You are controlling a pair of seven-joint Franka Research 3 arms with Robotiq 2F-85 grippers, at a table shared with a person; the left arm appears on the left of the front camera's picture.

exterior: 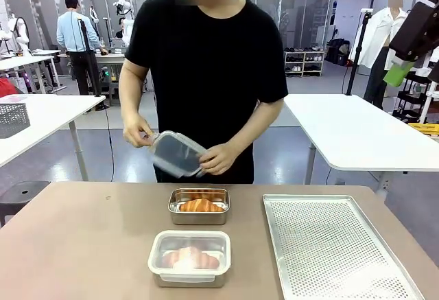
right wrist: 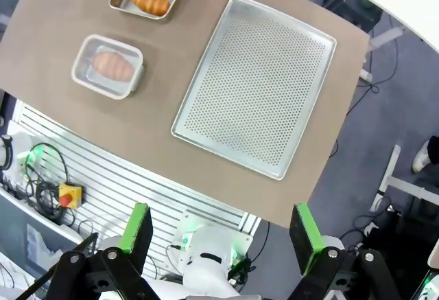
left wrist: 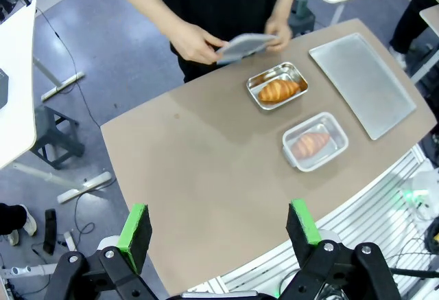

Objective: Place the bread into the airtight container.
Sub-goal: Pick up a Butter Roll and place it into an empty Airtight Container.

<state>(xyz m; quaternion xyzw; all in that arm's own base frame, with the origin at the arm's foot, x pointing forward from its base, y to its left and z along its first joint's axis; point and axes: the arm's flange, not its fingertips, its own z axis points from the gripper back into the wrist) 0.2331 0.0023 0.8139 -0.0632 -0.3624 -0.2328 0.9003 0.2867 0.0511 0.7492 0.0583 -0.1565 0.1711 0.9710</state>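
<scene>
So both grippers hang wide open, holding nothing. Behind the lidded box, a croissant sits in an open tin; the person holds its lid.

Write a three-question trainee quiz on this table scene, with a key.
1. True or false: the container nearer the robot has its lid on.
2. What does the person hold? A) a lid B) a croissant C) the tray
3. Fill in: the perforated tray lies to the robot's ____ of both containers.

Key:
1. True; a croissant shows through the clear lid.
2. A; both hands hold it above the open container, where another croissant lies.
3. Right.

Both the left end effector and the right end effector are open, high above the table.
</scene>
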